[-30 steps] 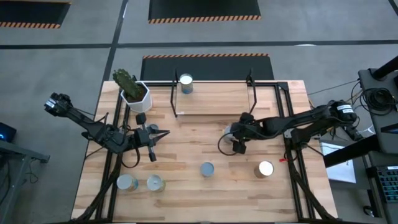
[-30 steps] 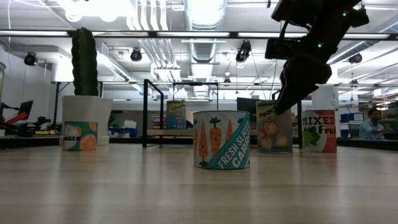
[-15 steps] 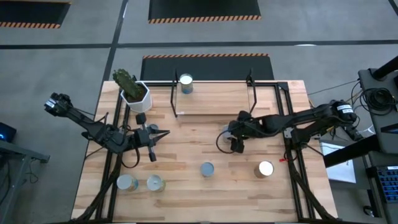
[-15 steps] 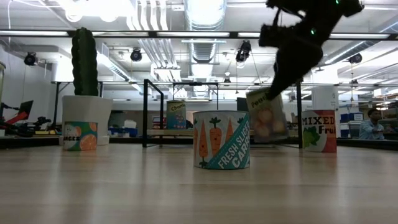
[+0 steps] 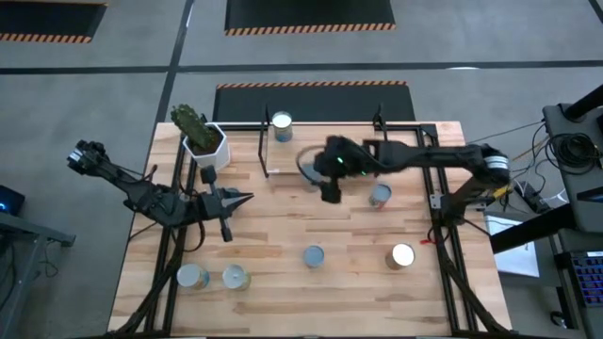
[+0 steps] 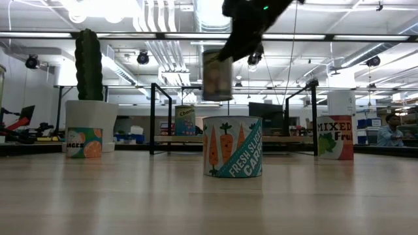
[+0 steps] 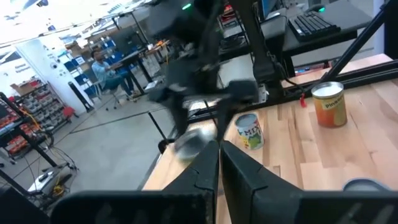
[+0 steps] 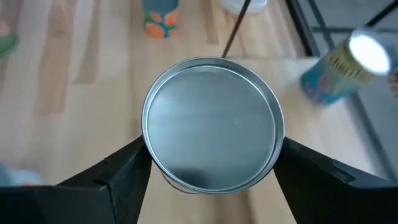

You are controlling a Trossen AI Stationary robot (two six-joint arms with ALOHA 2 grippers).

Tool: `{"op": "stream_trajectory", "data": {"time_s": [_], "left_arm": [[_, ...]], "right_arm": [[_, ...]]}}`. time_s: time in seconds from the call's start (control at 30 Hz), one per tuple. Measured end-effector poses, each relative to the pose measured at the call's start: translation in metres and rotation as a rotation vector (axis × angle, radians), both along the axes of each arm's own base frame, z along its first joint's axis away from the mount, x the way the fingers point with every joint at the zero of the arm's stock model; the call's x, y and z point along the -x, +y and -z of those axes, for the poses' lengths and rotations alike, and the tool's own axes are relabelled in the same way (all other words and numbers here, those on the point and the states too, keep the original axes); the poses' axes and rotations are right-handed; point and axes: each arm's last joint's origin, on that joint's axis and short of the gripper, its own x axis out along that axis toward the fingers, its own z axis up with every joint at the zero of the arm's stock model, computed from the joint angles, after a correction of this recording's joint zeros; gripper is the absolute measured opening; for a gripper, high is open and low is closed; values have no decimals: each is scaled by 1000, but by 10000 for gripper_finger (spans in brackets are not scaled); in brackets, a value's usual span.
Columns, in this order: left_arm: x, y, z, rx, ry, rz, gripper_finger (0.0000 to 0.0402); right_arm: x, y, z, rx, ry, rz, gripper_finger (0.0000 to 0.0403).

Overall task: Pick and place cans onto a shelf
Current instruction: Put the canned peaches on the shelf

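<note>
My right pincer [image 5: 318, 175] is clamped on a can [image 8: 212, 133]; I should keep it level toward the shelf [image 5: 353, 155] at twelve o'clock.

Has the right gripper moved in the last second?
Yes. The right gripper, shut on a can, has swung left across the table and up toward the shelf, leaving the can beside it behind.

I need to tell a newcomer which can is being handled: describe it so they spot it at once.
Start at the shelf along the table's far edge. Just in front of its near-left edge, the right claw holds one can. It alone hangs in the air; every other can stands on wood.
</note>
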Motion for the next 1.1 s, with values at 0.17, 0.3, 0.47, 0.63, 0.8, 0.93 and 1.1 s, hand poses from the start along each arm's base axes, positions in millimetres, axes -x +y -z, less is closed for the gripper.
{"op": "stream_trajectory", "data": {"time_s": [0.17, 0.3, 0.47, 0.63, 0.8, 0.93, 1.1], "left_arm": [[0, 0, 0, 0, 3, 0, 0], [0, 0, 1, 3, 10, -1, 0], [0, 0, 3, 14, 18, -3, 0], [0, 0, 3, 17, 17, -3, 0], [0, 0, 3, 17, 17, -3, 0], [0, 0, 3, 15, 17, -3, 0], [0, 0, 3, 14, 17, -3, 0]], "right_arm": [[-26, -44, 9, 19, -25, -62, 288], [-34, -79, 26, -30, -48, -88, 288], [-37, -111, 46, -56, -64, -71, 288], [-37, -123, 54, -41, -65, -65, 288], [-37, -130, 59, -27, -60, -58, 288], [-40, -131, 66, -34, -48, -61, 293], [-42, -134, 74, -53, -42, -42, 328]]}}
